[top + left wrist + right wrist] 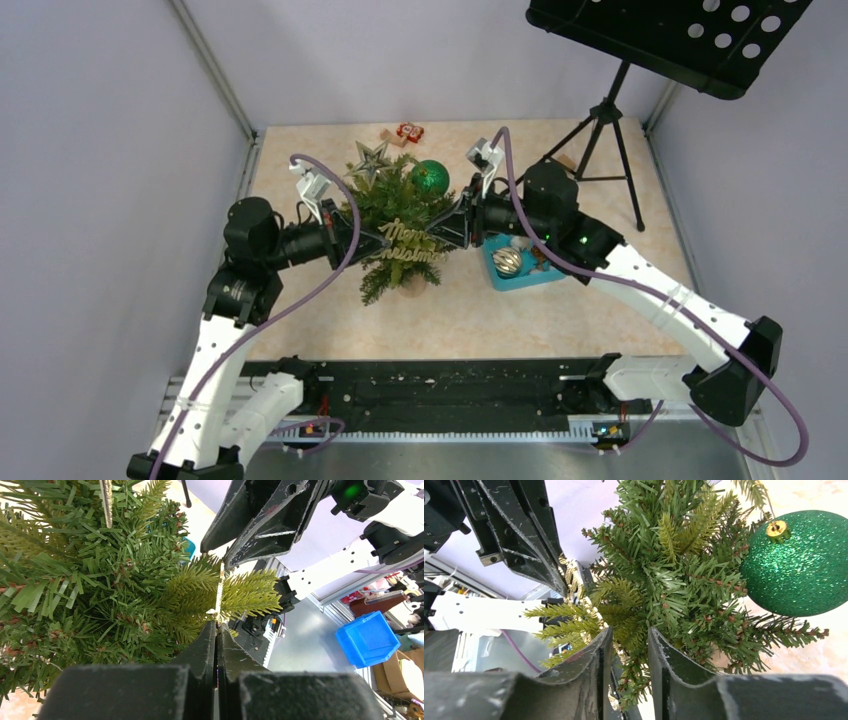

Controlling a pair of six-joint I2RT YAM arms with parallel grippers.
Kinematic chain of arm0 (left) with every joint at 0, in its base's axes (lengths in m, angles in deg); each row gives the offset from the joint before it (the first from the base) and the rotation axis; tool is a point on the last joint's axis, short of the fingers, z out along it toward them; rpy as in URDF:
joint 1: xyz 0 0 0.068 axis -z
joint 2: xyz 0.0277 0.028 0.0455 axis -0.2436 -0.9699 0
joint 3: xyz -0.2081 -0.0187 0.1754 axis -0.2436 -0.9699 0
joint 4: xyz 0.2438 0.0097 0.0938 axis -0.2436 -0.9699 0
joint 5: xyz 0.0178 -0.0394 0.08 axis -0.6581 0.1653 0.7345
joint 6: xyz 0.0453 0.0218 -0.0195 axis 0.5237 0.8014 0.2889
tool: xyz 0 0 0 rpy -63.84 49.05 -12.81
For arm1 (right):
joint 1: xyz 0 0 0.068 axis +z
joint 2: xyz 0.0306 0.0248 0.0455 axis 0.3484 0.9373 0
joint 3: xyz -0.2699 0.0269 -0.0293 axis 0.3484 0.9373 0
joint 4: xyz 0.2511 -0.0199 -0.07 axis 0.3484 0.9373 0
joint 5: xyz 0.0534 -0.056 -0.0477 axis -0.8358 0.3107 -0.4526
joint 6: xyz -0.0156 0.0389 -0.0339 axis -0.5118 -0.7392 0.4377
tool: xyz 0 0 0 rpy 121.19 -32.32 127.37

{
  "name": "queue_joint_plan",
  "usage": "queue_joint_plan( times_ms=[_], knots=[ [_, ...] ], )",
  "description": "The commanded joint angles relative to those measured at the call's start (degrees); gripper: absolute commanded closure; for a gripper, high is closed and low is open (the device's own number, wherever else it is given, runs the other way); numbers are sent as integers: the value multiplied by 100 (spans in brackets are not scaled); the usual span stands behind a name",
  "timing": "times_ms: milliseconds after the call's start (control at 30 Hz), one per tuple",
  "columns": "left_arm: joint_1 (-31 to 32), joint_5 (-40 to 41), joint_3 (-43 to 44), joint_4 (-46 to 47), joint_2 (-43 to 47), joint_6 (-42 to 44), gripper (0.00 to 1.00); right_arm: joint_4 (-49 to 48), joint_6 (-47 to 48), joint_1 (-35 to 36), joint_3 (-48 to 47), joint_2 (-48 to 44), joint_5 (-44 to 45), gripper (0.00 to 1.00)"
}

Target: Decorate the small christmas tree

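The small christmas tree [400, 205] stands mid-table with a silver star [370, 158] and a glittery green ball [430, 177] on it. A gold "Merry Christmas" sign [411, 241] lies across its front branches. My left gripper [383, 243] is shut on the sign's left end; in the left wrist view [217, 626] the sign's thin gold edge [219, 587] rises from the closed fingertips. My right gripper [437, 230] is at the sign's right end. In the right wrist view [629, 632] its fingers are apart with tree branches [664, 580] between them, beside the green ball [796, 565].
A teal tray [545, 277] right of the tree holds a silver ball ornament [507, 261]. A small red gift ornament [408, 132] lies behind the tree. A black tripod music stand [605, 125] stands at the back right. Walls close in on both sides.
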Motion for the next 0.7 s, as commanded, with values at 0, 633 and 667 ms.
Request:
queue_joint_plan(
  times_ms=[0,633,667],
  knots=[
    [-18,-105,-15,119,91,40,100,-297,-46,-50,11,-205,155,64],
    [-18,149,315,-443,168,286,50,-66,-6,-57,-184,-415,471,43],
    [-18,184,387,-525,192,346,48,-48,-2,-57,-204,-442,521,42]
  ],
)
